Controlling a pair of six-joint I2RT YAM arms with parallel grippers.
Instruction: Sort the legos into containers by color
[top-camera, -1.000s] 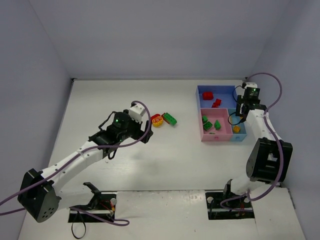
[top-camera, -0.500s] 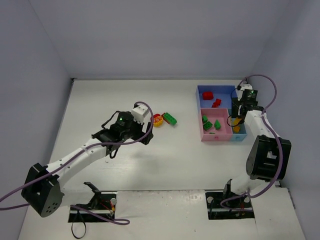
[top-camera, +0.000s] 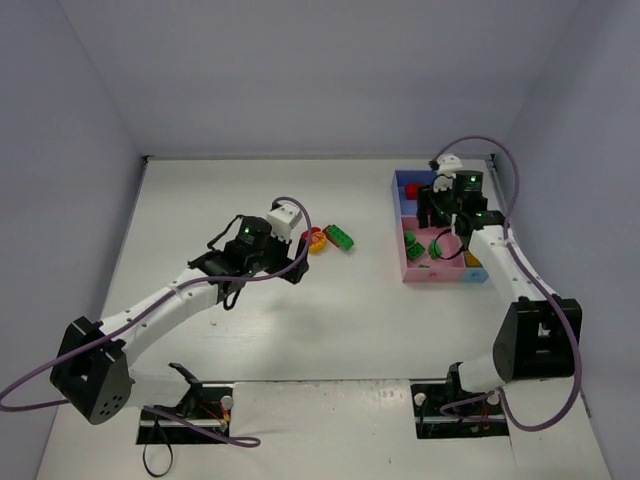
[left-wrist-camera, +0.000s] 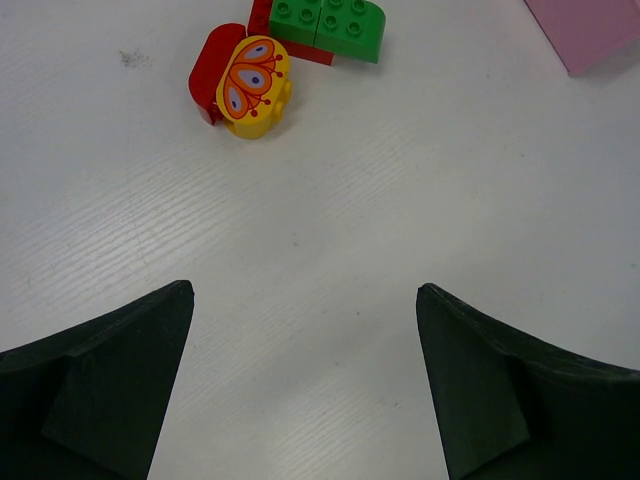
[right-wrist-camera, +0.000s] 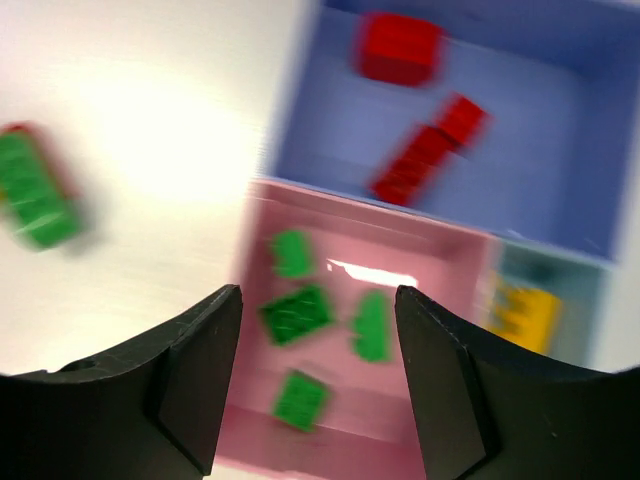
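Note:
Several legos lie together on the table: a yellow rounded brick with a butterfly print (left-wrist-camera: 255, 85), a red brick (left-wrist-camera: 210, 85) behind it and a green brick (left-wrist-camera: 335, 20) on another red one. My left gripper (left-wrist-camera: 305, 290) is open and empty, a short way short of them (top-camera: 292, 260). My right gripper (right-wrist-camera: 318, 295) hangs open and empty above the containers (top-camera: 440, 215). The pink compartment (right-wrist-camera: 440, 255) holds several green bricks. Three red bricks (right-wrist-camera: 400, 48) lie in the blue compartment (right-wrist-camera: 540, 150). The small light-blue compartment (right-wrist-camera: 530, 265) holds a yellow brick (right-wrist-camera: 525, 310). The right wrist view is blurred.
The tray (top-camera: 403, 190) sits at the back right, close to the right wall. The loose cluster (top-camera: 325, 240) lies mid-table, left of the tray. A corner of the pink compartment (left-wrist-camera: 590, 30) shows in the left wrist view.
My right arm has swung left from the tray's right edge to above the pink and blue compartments, and its jaws have widened. My left arm has crept toward the loose bricks.

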